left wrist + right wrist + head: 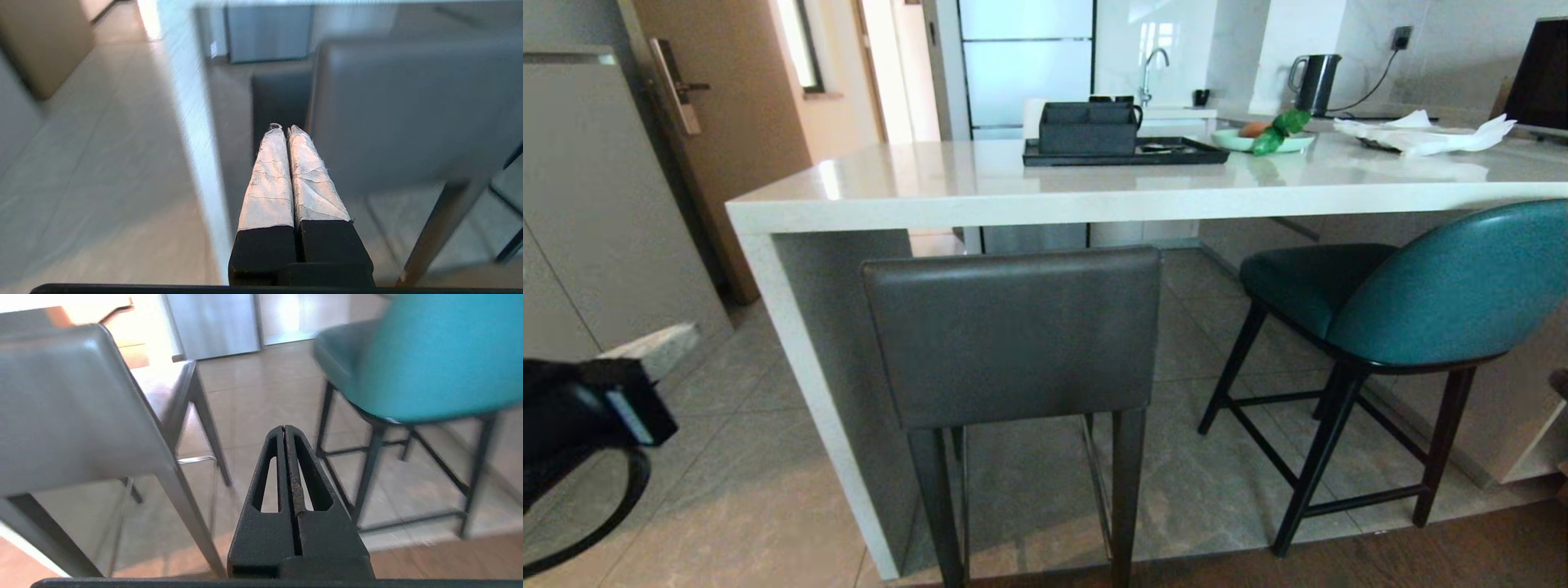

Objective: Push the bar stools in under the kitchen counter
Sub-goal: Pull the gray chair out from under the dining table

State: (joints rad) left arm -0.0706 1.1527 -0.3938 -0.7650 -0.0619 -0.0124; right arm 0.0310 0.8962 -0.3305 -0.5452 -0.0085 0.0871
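Observation:
Two bar stools stand on the near side of the kitchen counter (1094,196). The dark grey stool (1013,335) is straight ahead with its boxy back towards me, close to the counter's white end panel (800,367). To the right stands the teal stool (1445,286), turned at an angle, its seat partly under the worktop. My left gripper (284,128) is shut and empty, pointing between the end panel (192,122) and the grey stool's back (408,110). My right gripper (284,428) is shut and empty, low between the grey stool (69,408) and the teal stool (429,355).
On the worktop sit a black tray with a caddy (1123,143), a green plate of vegetables (1266,139), white napkins (1429,135) and a kettle (1315,82). A door (727,122) and cabinets (596,204) stand to the left. Part of my left arm (580,408) shows low on the left.

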